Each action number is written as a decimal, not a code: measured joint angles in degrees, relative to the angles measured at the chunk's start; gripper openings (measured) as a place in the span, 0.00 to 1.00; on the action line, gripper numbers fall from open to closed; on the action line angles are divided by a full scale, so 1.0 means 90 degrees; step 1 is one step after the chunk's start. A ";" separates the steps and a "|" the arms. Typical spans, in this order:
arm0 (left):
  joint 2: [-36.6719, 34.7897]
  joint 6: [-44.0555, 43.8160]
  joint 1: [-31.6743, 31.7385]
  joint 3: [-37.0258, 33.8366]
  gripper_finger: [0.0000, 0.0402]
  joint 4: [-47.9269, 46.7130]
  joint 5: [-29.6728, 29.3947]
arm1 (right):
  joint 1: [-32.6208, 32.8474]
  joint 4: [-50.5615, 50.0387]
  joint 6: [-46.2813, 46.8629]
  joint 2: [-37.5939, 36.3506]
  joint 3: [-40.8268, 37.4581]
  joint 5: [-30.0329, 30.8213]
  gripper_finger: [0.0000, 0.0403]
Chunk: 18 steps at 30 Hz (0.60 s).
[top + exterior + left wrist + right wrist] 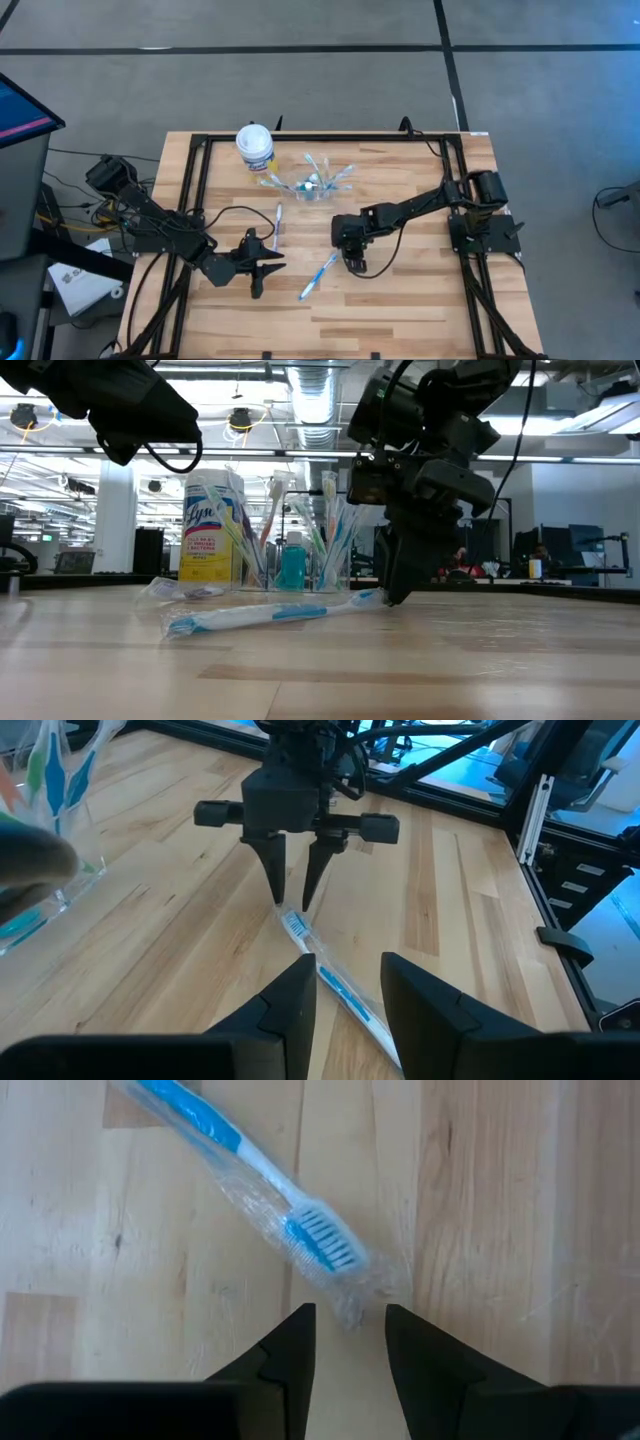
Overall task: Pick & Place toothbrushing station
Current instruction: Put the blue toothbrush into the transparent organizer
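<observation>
- The right tool [356,262] points straight down at the desk [420,310], its tips at the bristle end of a blue-and-white toothbrush [318,276] in a clear wrapper.
- Its fingers [295,1342] stand narrowly apart; the end of the wrapper lies in the gap between them, and whether they pinch it cannot be told.
- That toothbrush lies flat on the desk, slanting from the right tool toward the front edge.
- The left tool [262,262] hovers just left of it, fingers [285,1005] narrowly apart and holding nothing.
- A second wrapped toothbrush [277,222] lies on the desk just behind the left tool.
- The clear cup [312,184] stands near the back edge, with several toothbrushes fanned out in it and a small teal bottle [291,568] among them.
- A white-lidded canister [254,146] stands just left of the cup.
</observation>
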 joint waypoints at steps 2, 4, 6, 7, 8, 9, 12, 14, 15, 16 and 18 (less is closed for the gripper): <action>0.0000 0.0000 -0.0001 0.0000 0.27 0.0000 0.0000 | 0.0000 0.0004 0.0000 0.0000 0.0000 0.0000 0.26; 0.0000 0.0000 0.0001 0.0000 0.27 0.0000 0.0000 | 0.0002 0.0005 0.0000 0.0000 0.0000 0.0000 0.22; 0.0000 0.0000 -0.0001 0.0000 0.27 0.0000 0.0000 | 0.0000 0.0005 0.0000 0.0000 0.0000 0.0000 0.16; 0.0000 0.0000 -0.0001 0.0000 0.27 0.0000 -0.0001 | 0.0000 0.0005 0.0000 0.0000 0.0000 0.0002 0.13; 0.0000 0.0000 0.0001 0.0000 0.27 0.0000 0.0000 | 0.0000 0.0005 0.0000 0.0000 0.0000 0.0005 0.09; 0.0000 0.0000 0.0001 0.0000 0.27 0.0000 -0.0002 | 0.0000 0.0005 -0.0003 0.0000 0.0000 0.0008 0.05; 0.0000 0.0000 -0.0001 0.0000 0.27 0.0002 0.0000 | 0.0007 0.0038 -0.0049 0.0000 0.0000 0.0071 0.02; 0.0000 0.0000 0.0001 0.0000 0.27 0.0000 -0.0001 | 0.0005 0.0046 -0.0015 0.0000 0.0000 0.0170 0.01; 0.0000 0.0000 0.0000 0.0000 0.27 0.0000 -0.0002 | 0.0005 0.0022 -0.0011 0.0000 0.0000 0.0188 0.01; 0.0000 0.0000 -0.0001 0.0000 0.27 0.0000 -0.0001 | 0.0005 0.0010 -0.0006 0.0000 0.0000 0.0209 0.00; 0.0000 0.0000 -0.0001 0.0000 0.27 0.0000 -0.0001 | 0.0005 0.0012 -0.0007 0.0000 0.0000 0.0255 0.00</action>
